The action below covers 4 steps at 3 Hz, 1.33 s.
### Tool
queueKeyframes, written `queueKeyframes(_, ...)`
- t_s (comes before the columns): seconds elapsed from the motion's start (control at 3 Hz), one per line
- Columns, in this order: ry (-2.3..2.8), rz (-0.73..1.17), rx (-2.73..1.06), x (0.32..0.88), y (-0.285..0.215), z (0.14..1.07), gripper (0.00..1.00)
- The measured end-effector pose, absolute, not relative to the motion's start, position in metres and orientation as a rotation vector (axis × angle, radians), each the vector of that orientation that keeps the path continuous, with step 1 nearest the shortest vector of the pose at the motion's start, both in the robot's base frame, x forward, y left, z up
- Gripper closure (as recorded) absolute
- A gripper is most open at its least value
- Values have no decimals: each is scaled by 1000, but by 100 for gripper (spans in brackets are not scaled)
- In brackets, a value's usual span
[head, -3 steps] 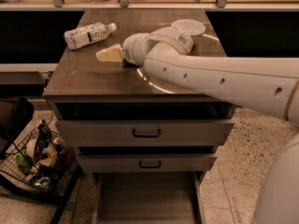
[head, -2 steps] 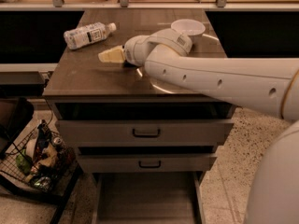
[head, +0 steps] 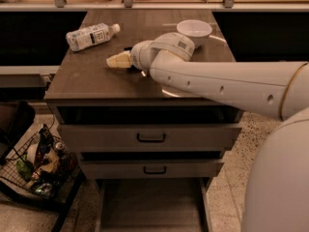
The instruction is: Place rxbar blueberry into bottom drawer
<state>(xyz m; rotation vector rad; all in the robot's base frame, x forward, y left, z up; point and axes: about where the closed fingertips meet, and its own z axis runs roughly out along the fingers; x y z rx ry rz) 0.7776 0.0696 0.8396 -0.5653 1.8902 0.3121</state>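
My gripper (head: 117, 61) is low over the brown cabinet top (head: 87, 81), left of its middle, at the end of the white arm that reaches in from the right. The dark blue rxbar does not show plainly. A thin dark sliver (head: 128, 48) lies just behind the gripper, and I cannot tell if it is the bar. The bottom drawer (head: 149, 204) is pulled out below the two upper drawers, and its flat grey floor is bare.
A clear water bottle (head: 91, 36) lies on its side at the back left of the top. A white bowl (head: 194, 32) stands at the back right. A wire basket (head: 41, 166) of items stands on the floor to the left.
The gripper has moved slightly nearer and lower over the cabinet top. The bottle, the bowl and the drawers have not moved.
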Motion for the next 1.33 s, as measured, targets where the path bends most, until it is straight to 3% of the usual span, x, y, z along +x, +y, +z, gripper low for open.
queueKeyframes(0.33,1895,288,-557,783,69,835,0)
queueKeyframes(1.33,1909,303,-552,779,82,829,72)
